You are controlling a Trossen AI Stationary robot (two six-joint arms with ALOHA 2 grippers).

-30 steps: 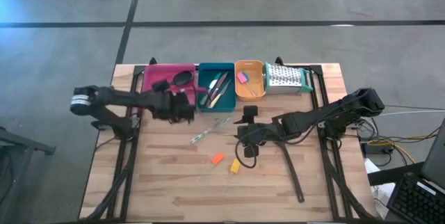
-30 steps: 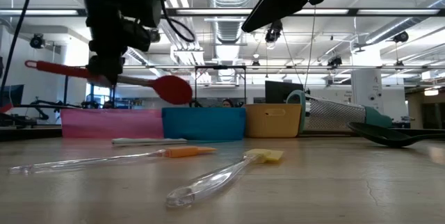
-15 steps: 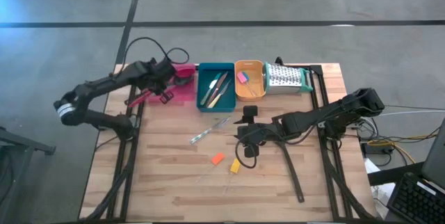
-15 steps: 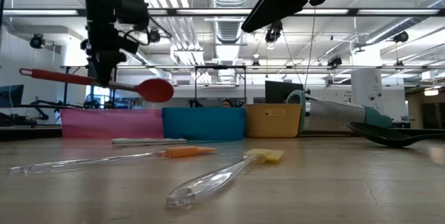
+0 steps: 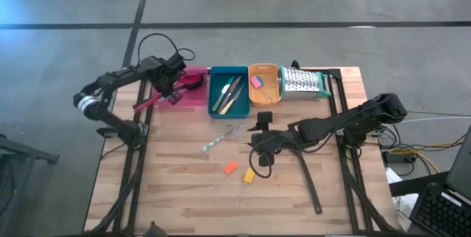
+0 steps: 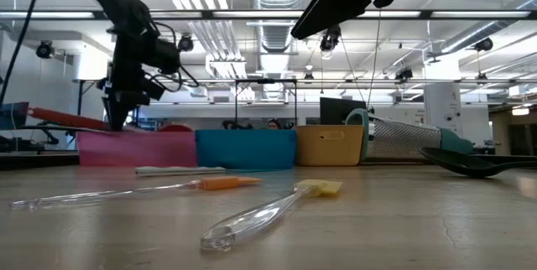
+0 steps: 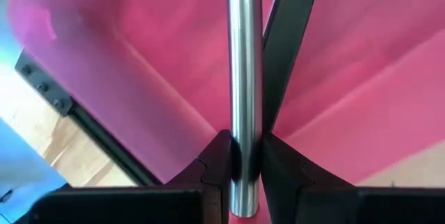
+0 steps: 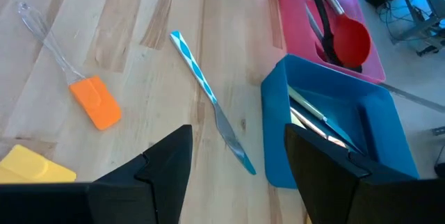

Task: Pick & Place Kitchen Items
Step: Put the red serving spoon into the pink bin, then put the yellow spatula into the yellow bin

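A: From above, where is the left gripper (image 5: 174, 82)?

B: Over the pink tray (image 5: 193, 97) at the table's eleven o'clock, clamped on the red spoon (image 5: 193, 81); the bowl lies inside the tray, the handle juts out toward eight o'clock; the right gripper (image 5: 263, 143) hangs mid-table, fingers spread, holding nothing; an orange spatula (image 5: 230, 168) and a yellow spatula (image 5: 249, 175) lie near it at seven o'clock.

A: And at table height?

B: The left gripper (image 6: 117, 112) sits just above the pink tray (image 6: 138, 148); the spoon's handle (image 6: 63, 117) sticks out at nine o'clock.

A: Left wrist?

B: Its fingers (image 7: 215, 165) pinch a shiny metal shaft (image 7: 245, 64) above pink plastic.

A: Right wrist?

B: Parted fingers (image 8: 167, 161); between them a blue striped knife (image 8: 208, 99) on the wood; the red spoon (image 8: 348, 40) rests in the pink tray (image 8: 299, 12) beside the teal tray (image 8: 327, 137).
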